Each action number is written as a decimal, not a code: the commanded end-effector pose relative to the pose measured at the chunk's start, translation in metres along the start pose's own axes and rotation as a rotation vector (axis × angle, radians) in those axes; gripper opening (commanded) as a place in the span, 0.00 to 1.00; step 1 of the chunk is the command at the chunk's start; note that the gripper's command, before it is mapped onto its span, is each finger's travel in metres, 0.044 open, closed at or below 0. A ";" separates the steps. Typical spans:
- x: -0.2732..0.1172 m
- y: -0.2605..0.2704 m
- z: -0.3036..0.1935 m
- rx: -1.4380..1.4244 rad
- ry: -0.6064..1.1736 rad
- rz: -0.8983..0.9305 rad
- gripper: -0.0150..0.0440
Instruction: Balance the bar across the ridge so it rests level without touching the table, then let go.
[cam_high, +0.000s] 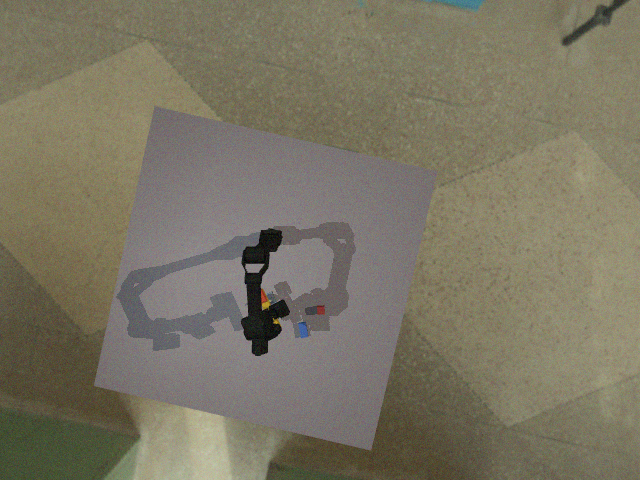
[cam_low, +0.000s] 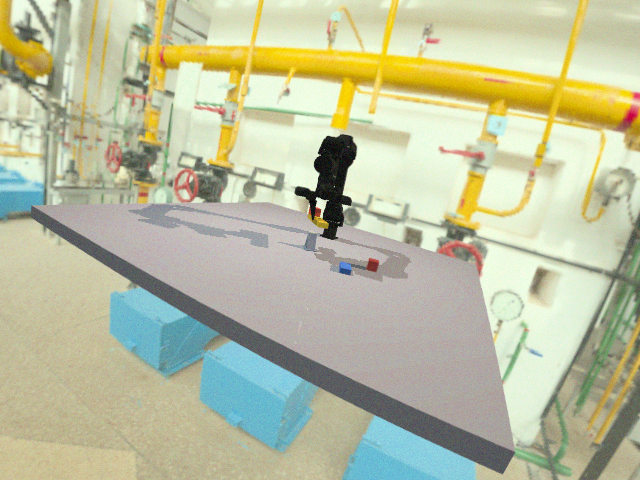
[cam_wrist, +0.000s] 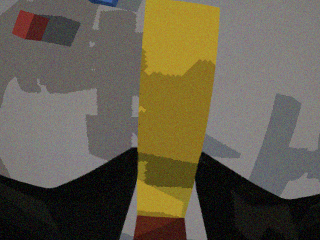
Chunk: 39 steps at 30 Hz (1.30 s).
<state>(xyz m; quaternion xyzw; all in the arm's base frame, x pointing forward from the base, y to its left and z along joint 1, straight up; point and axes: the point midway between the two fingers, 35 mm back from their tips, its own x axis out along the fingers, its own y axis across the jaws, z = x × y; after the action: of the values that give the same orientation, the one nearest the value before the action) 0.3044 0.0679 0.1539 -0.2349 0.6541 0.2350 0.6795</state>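
Observation:
The yellow bar (cam_low: 321, 223) (cam_wrist: 177, 100) has a red part, which shows at the bottom of the wrist view and above the yellow in the exterior view. My gripper (cam_wrist: 167, 156) is shut on the bar and holds it in the air, clear of the table. The bar's long yellow part reaches away from the fingers. The grey-blue ridge (cam_low: 310, 241) stands on the table, below the held bar in the exterior view. In the top view the arm covers much of the bar. The bar hides the ridge in the wrist view, so their exact alignment cannot be told.
A blue block (cam_high: 303, 330) (cam_low: 345, 268) and a red block (cam_high: 321, 310) (cam_low: 372, 265) lie on the grey table (cam_high: 206, 170) (cam_low: 413, 330), to the right of the ridge in the exterior view. The arm's base (cam_low: 329, 230) stands close behind the ridge. Arm shadows cross the table.

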 end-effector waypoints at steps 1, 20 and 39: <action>0.008 0.000 -0.001 0.004 0.004 -0.003 0.25; 0.033 0.000 -0.003 0.004 0.004 -0.003 0.25; 0.032 0.000 -0.003 0.004 0.004 -0.003 0.25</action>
<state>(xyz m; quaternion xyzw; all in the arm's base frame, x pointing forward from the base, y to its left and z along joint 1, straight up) 0.3034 0.0673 0.1226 -0.2344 0.6542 0.2344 0.6798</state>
